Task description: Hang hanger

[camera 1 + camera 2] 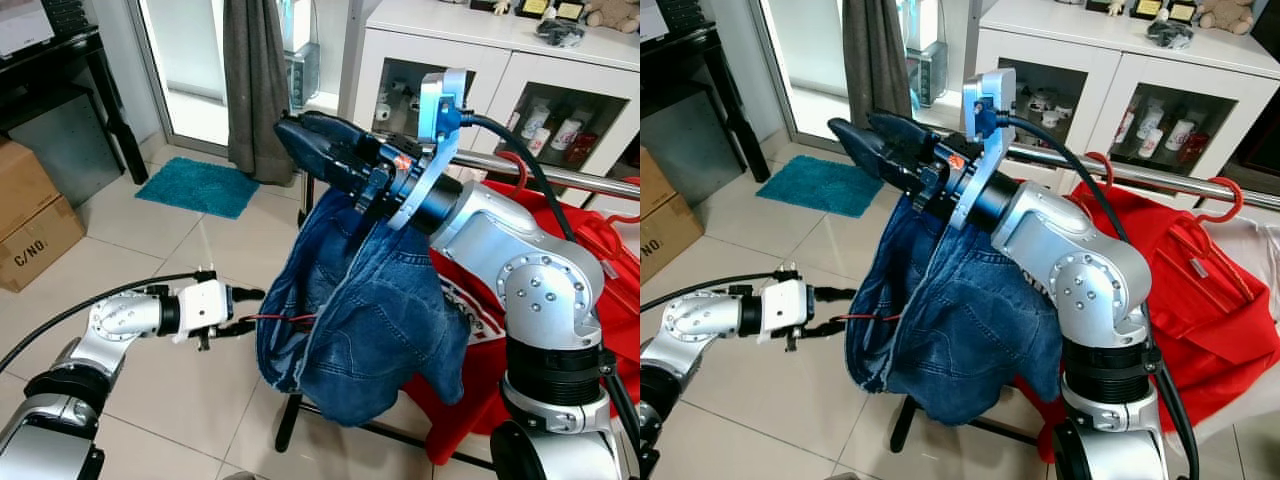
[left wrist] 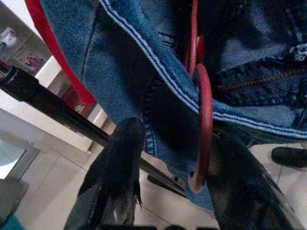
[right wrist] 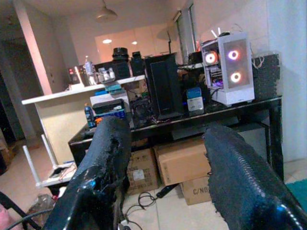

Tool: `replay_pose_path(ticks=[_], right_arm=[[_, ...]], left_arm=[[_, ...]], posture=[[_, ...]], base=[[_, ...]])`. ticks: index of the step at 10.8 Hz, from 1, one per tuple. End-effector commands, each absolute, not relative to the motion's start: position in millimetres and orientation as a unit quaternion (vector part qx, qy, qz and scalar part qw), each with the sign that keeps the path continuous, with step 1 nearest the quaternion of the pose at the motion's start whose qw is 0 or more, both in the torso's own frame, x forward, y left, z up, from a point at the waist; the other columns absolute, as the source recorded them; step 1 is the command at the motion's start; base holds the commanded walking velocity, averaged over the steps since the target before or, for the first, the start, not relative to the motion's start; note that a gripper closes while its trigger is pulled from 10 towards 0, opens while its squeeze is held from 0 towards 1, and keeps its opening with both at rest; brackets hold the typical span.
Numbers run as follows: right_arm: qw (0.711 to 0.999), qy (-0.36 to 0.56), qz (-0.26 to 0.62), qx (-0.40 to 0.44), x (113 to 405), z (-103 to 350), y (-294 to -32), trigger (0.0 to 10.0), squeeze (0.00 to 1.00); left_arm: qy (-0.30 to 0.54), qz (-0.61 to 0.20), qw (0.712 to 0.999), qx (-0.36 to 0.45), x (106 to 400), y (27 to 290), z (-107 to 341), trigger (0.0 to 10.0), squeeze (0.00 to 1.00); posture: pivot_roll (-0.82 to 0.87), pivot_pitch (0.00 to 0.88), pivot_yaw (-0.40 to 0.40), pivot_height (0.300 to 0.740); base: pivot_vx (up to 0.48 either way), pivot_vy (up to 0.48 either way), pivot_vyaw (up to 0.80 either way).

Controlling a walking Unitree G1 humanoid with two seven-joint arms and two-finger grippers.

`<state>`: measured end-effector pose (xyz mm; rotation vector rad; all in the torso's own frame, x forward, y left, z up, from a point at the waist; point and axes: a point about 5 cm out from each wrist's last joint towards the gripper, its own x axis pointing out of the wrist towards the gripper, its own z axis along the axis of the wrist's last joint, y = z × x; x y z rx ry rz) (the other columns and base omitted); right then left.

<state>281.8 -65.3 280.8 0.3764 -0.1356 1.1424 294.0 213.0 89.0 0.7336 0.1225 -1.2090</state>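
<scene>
Blue jeans (image 1: 370,320) hang off the near end of the chrome clothes rail (image 1: 540,172); their top is hidden behind my raised right wrist. A thin red hanger (image 2: 204,124) sticks out of the jeans. Its hook lies between the fingers of my left gripper (image 1: 252,310), close against one finger (image 2: 240,187). That gripper is open, low at the jeans' left edge. My right gripper (image 1: 290,135) is held high above the jeans, pointing left past the rail's end, open with nothing between its fingers (image 3: 105,153).
Red clothes (image 1: 1200,290) on red hangers (image 1: 1225,190) fill the rail to the right. A white cabinet (image 1: 500,70) stands behind it. The rack's black foot (image 1: 290,420) rests on the tiles. Cardboard boxes (image 1: 30,215), a teal mat (image 1: 198,186) and a grey curtain (image 1: 258,80) are to the left.
</scene>
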Motion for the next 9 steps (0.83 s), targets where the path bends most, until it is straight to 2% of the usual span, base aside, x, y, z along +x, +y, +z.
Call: replay_pose_path(ticks=[1,9], right_arm=[[0.816,-0.086,0.546,0.169,278.1,293.8,-64.6,0.0,1.0],[0.816,-0.086,0.543,0.179,279.7,291.2,-64.2,0.0,1.0]], left_arm=[[0.049,-0.556,0.754,0.348,298.1,211.0,93.6,0.0,0.0],[0.048,-0.558,0.754,0.342,298.0,213.8,95.1,0.0,0.0]], posture=[[-0.1,0.0,-0.007,0.74],[-0.09,0.0,-0.001,0.74]], base=[[0.0,0.0,0.0],[0.0,0.0,0.0]])
